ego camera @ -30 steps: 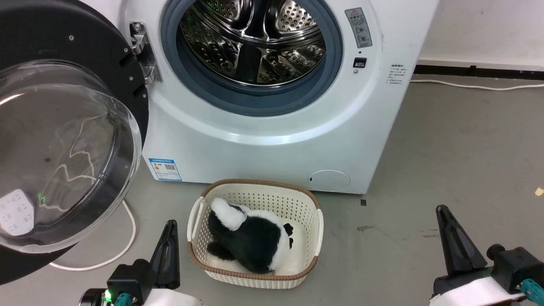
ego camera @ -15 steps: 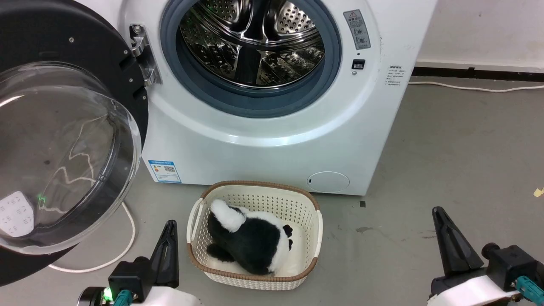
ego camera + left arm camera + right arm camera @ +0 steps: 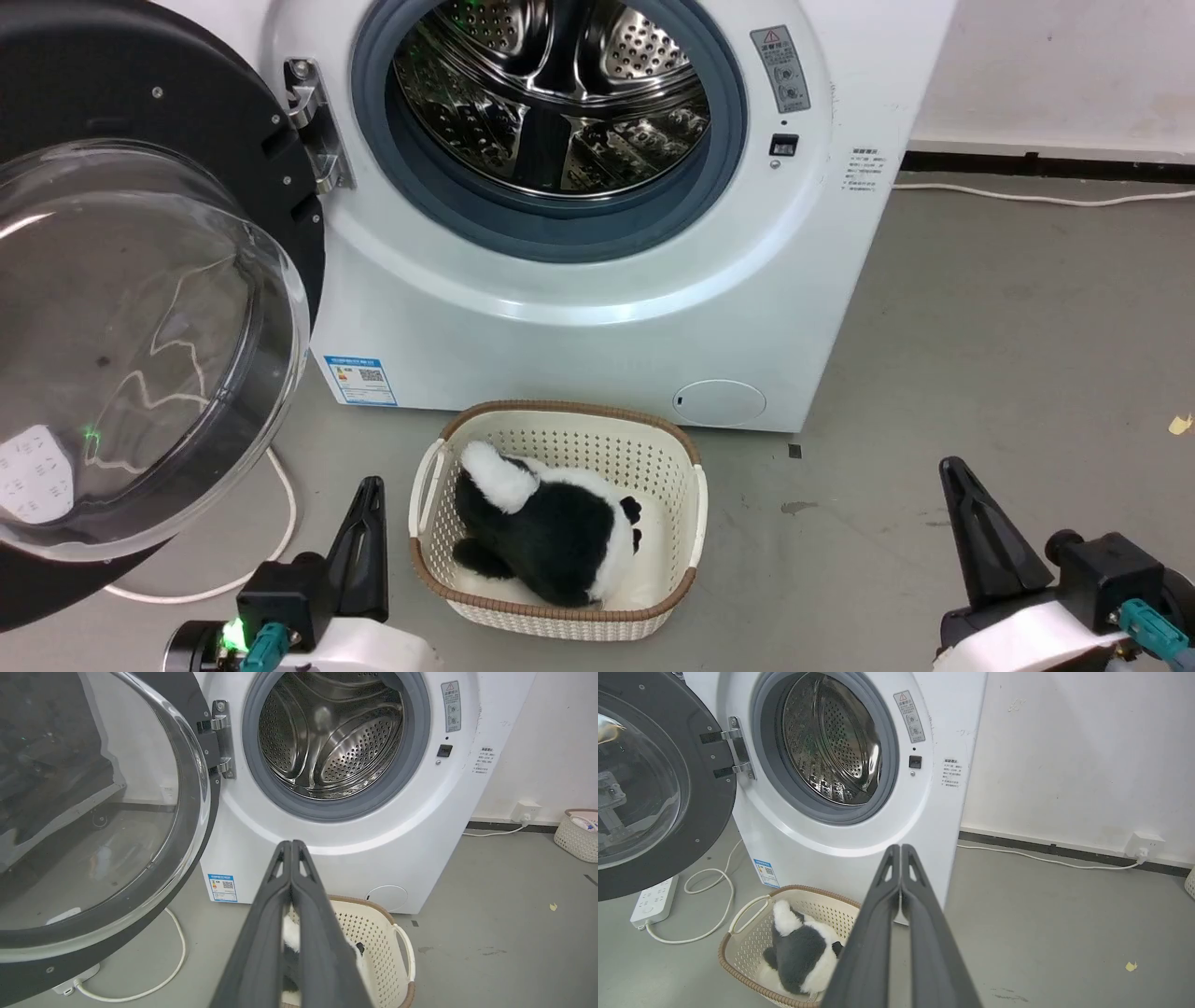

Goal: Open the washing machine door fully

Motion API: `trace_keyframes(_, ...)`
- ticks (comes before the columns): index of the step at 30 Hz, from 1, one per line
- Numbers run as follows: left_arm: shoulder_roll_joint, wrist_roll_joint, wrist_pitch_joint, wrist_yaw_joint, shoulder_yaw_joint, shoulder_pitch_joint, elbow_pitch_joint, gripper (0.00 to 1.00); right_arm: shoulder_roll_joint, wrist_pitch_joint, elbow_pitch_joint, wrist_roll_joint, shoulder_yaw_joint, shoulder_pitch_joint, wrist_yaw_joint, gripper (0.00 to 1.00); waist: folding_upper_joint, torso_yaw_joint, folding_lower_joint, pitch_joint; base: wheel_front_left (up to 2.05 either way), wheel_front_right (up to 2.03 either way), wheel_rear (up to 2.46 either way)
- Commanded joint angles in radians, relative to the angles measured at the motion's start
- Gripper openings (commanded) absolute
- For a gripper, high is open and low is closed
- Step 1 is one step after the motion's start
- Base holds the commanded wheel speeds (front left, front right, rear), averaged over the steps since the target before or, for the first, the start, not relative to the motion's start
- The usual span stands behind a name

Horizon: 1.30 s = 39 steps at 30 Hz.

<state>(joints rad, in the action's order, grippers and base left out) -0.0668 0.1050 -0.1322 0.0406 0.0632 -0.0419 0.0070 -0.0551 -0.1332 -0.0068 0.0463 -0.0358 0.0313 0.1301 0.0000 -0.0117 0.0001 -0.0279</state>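
Washing machine door [image 3: 140, 308] stands swung wide on its hinge at the left side of the washing machine [image 3: 579, 317], leaving the drum open. Just before the machine's front sits a cream basket [image 3: 569, 411] holding a black-and-white plush toy [image 3: 551, 537]. A white cable [image 3: 293, 509] loops under the door. The left gripper [image 3: 371, 495] and right gripper [image 3: 957, 476] hover before the machine, fingers pressed together, empty, clear of the door.

One washing machine [image 3: 597, 327], one basket [image 3: 560, 408], one toy [image 3: 551, 537]
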Motion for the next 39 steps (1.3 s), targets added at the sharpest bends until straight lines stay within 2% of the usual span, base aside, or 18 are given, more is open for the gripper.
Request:
trace_keyframes(1, 0.006, -0.012, 0.005, -0.005, -0.004, 0.011, -0.003, 0.00, 0.002, 0.006, 0.003, -0.006, 0.002, -0.013, 0.000, 0.00, 0.0000, 0.000, -0.0001, 0.001, 0.00, 0.00, 0.00)
trace_keyframes(39, 0.012, -0.069, 0.083, -0.027, -0.040, 0.030, -0.005, 0.00, 0.004, 0.084, 0.005, -0.031, 0.023, -0.024, 0.000, 0.00, 0.0000, 0.007, -0.0001, 0.017, 0.00, 0.00, 0.00)
